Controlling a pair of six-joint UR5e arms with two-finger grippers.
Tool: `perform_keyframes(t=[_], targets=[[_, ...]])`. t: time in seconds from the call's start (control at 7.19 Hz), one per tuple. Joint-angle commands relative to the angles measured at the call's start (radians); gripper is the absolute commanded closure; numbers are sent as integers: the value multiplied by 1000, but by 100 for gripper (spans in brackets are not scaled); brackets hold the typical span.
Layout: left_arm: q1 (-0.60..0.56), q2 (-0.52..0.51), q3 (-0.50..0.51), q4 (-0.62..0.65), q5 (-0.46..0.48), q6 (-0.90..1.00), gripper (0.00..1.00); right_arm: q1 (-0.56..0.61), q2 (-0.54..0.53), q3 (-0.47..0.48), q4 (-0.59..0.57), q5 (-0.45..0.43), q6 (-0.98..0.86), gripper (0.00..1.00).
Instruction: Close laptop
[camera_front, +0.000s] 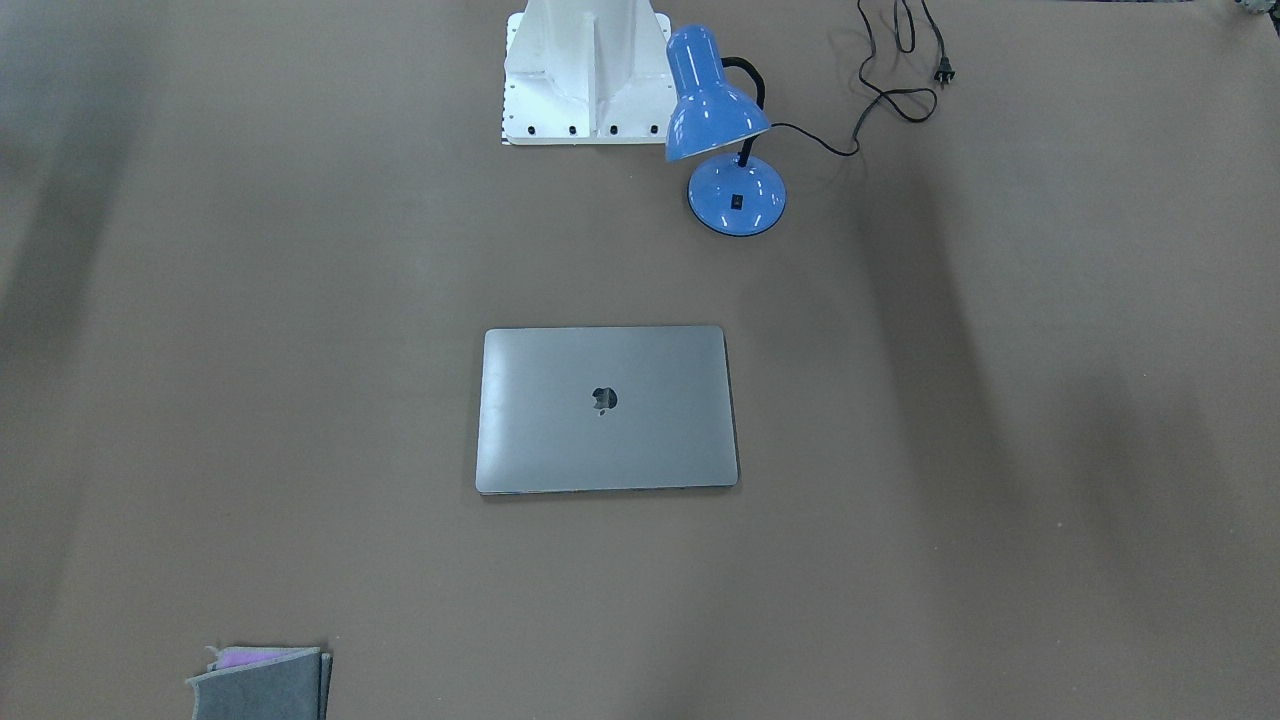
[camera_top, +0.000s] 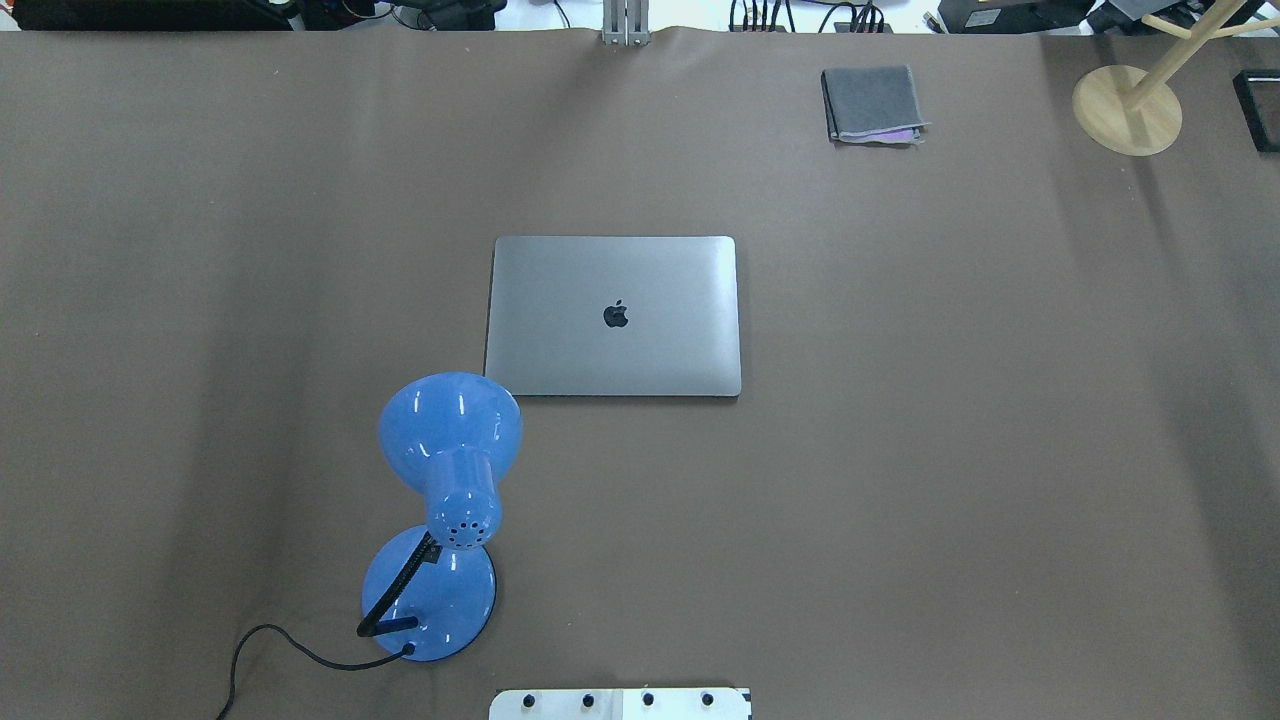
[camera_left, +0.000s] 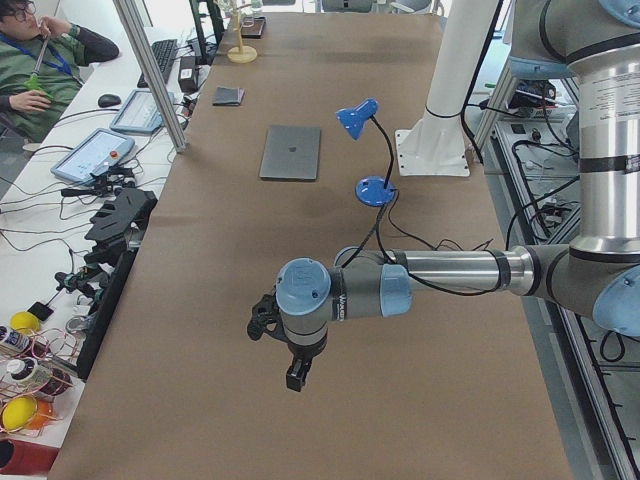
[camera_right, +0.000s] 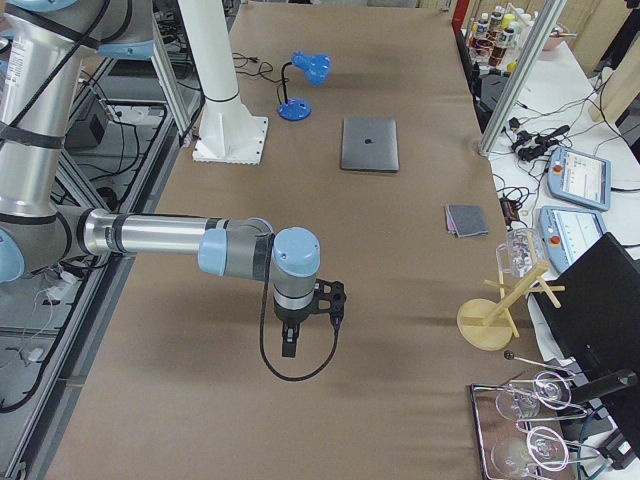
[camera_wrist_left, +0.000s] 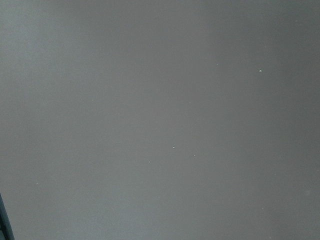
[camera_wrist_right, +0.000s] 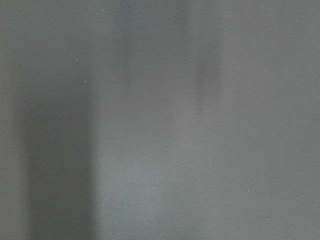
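the left gripper (camera_left: 297, 377) hangs over the bare brown table (camera_top: 1000, 450) at the robot's left end, fingers pointing down, well apart from everything else; it shows only in the side view, so i cannot tell whether it is open or closed, and its wrist camera sees nothing but plain tabletop. moving across the overhead view, a blue desk lamp (camera_top: 448, 455) stands on its round base near the robot's white base plate (camera_top: 620, 704), with its black cord (camera_top: 270, 640) trailing off toward the near edge. the lamp's shade leans toward the middle of the table and, in this view, overlaps the near left corner of the laptop (camera_top: 615, 316); the front view shows the lamp standing apart from it. the laptop lies flat near the middle of the table with its lid fully down, grey top and dark apple logo facing up, nothing touching it. further right, near the far edge, lies a small grey felt pouch (camera_top: 872, 103) with a bit of purple showing at one side. beyond that, at the far right corner, is a wooden stand (camera_top: 1127, 110) on a round base. the right gripper (camera_right: 289, 346) hangs fingers-down over bare table at the robot's right end, well apart from the laptop; i cannot tell its state either.
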Motion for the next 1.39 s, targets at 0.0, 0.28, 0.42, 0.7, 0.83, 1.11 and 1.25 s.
perform_keyframes(t=[0.0,0.28,0.42,0.7,0.83,1.11,1.25], targets=[[0,2,-1,0,0,2,2,-1,1,0,0,2,0,0],[0,10,5,0,0,2,2,-3,1,-1,0,2,-2,0],[0,26,-3,-2,0,2,2,-6,3,0,0,2,0,0],[0,28,-3,-2,0,2,2,-6,2,0,0,2,-2,0],[0,28,-3,-2,0,2,2,-6,1,0,0,2,-2,0],[0,28,-3,-2,0,2,2,-6,3,0,0,2,-2,0],[0,28,0,-2,0,2,2,-6,3,0,0,2,-2,0]])
